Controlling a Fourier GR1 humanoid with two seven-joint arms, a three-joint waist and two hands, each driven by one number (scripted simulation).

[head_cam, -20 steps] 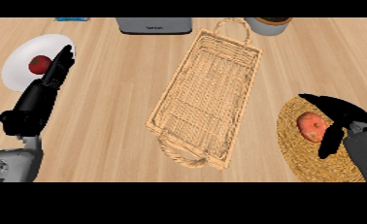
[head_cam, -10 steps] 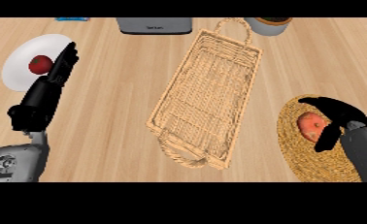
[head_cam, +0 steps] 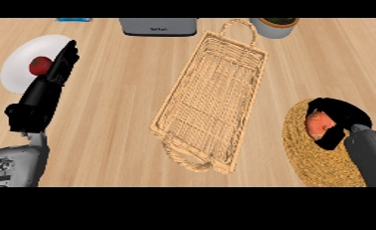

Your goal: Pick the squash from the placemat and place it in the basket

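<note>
Right hand (head_cam: pixel 343 114) curls over the squash (head_cam: pixel 317 124), only an orange patch peeking out; the woven placemat (head_cam: pixel 308 154) runs off the right and near edges; far side, a grey box (head_cam: pixel 158 26), a pot (head_cam: pixel 275 27) and a blue scrap (head_cam: pixel 73 19) are cropped.

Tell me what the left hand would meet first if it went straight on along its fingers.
The left hand points toward the counter's far edge, over the white plate's right rim. Ahead lies bare wood, then probably the small blue object at that edge; the hand's height is unclear.
</note>
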